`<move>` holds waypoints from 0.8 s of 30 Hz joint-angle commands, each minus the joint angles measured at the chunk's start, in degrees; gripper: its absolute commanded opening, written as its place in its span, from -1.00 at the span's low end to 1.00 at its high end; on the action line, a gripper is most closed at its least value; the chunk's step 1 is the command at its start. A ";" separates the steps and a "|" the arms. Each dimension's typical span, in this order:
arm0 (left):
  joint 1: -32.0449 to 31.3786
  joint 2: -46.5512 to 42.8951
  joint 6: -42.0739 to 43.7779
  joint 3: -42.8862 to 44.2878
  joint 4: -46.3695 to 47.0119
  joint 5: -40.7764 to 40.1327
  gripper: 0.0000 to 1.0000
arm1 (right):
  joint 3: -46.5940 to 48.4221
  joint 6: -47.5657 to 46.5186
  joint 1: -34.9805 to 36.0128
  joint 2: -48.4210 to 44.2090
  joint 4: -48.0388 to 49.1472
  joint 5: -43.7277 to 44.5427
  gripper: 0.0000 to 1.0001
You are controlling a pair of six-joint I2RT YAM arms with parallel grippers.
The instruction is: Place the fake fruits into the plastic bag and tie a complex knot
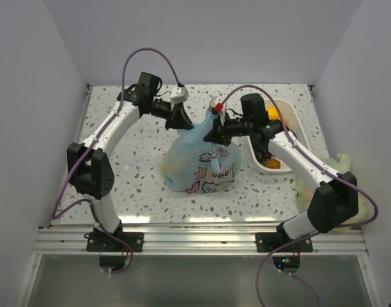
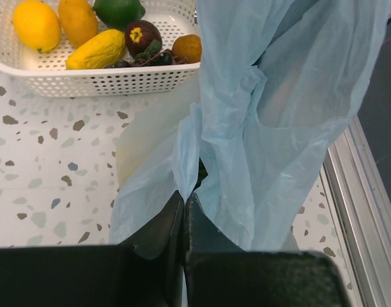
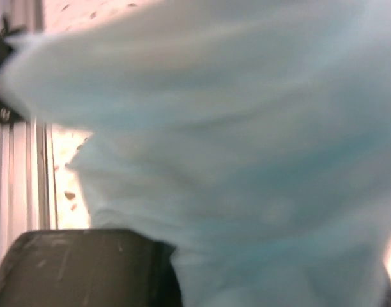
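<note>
Fake fruits [image 2: 96, 49] are only partly bagged, as far as can be judged. Six are counted in the white basket [image 2: 106, 80] in the left wrist view: two yellow, two orange, one green and one dark purple. Some small dark pieces among them cannot be told apart.

One plastic bag [image 1: 199, 160] is seen, resting on the speckled table [image 1: 131, 147] between the arms and just beside the basket, with its top drawn upward. A yellowish shape is made out through the film low on its left side in the top view, but how many fruits are inside cannot be counted.

The left gripper [image 2: 184, 198] is pressed together on a fold of the bag's film near its top edge. The right gripper [image 1: 214, 135] is closed as well. From the blurred blue film filling its wrist view, it is judged to be pinching the bag's upper part.

A small knot is seen on the bag's front, but the remaining loading and part of the tying are judged to be left. One pale green bag [image 1: 345, 163] is seen at the right edge.
</note>
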 commanded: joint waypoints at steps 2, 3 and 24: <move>3.00 2.59 -3.46 8.61 1.55 -2.57 -1.00 | 0.78 27.19 0.02 -2.33 8.25 17.22 -1.00; 3.27 3.48 -3.29 10.63 -0.45 -3.44 -1.00 | 1.31 31.24 0.11 -2.24 8.60 18.64 -1.00; -5.87 -8.28 -33.51 -0.22 17.00 -11.71 -1.00 | -13.88 85.68 -1.91 -7.78 14.93 28.84 -1.00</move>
